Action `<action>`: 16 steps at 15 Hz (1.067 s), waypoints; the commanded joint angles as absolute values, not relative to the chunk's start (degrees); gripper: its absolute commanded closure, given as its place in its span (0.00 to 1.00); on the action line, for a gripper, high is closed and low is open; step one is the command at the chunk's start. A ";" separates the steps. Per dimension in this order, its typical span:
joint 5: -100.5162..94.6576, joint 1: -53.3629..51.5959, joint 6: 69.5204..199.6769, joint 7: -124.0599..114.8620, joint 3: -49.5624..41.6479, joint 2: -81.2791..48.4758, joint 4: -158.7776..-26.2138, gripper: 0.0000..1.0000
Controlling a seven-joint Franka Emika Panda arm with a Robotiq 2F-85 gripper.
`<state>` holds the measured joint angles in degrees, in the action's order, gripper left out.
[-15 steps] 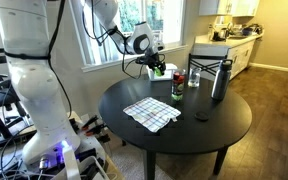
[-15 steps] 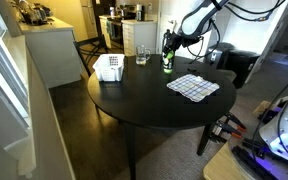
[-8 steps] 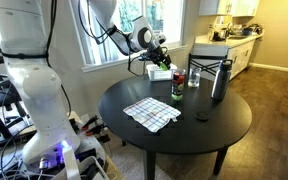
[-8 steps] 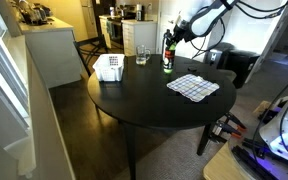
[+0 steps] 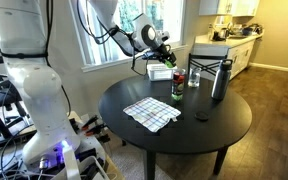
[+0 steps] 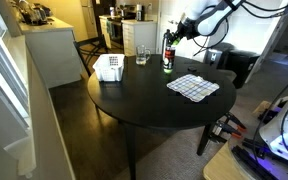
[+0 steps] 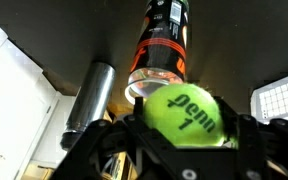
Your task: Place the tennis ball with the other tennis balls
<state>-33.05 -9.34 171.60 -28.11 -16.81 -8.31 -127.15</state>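
Note:
My gripper (image 7: 184, 128) is shut on the tennis ball (image 7: 184, 112), a yellow-green fuzzy ball printed "penn 1". In the wrist view the ball fills the jaws. Just beyond it stands a clear tennis ball can (image 7: 164, 50) with an orange and black label, its open mouth facing the ball. In both exterior views the gripper (image 5: 165, 52) (image 6: 175, 28) hangs in the air above and beside the upright can (image 5: 177, 85) (image 6: 167, 56) on the round black table (image 5: 214, 135). Other tennis balls show inside the can.
A checkered cloth (image 5: 151, 113) (image 6: 193, 87) lies on the table. A tall metal bottle (image 5: 220, 78) (image 7: 89, 95), a drinking glass (image 5: 193, 78) (image 6: 142, 56) and a white basket (image 6: 108, 67) (image 7: 279, 100) stand near the can. A small dark disc (image 5: 202, 116) lies by the cloth.
The gripper has risen with the ball and shifted toward the top of the can. Things on the table have not moved.

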 commanded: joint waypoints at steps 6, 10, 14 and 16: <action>-31.98 -8.94 174.93 -31.62 -18.44 -13.70 -121.81 0.57; -28.38 -8.11 176.24 -30.83 -17.07 -17.25 -119.48 0.57; -27.56 -8.74 176.73 -31.27 -17.56 -19.79 -117.28 0.57; -27.52 -8.87 176.92 -31.36 -17.83 -20.23 -116.77 0.57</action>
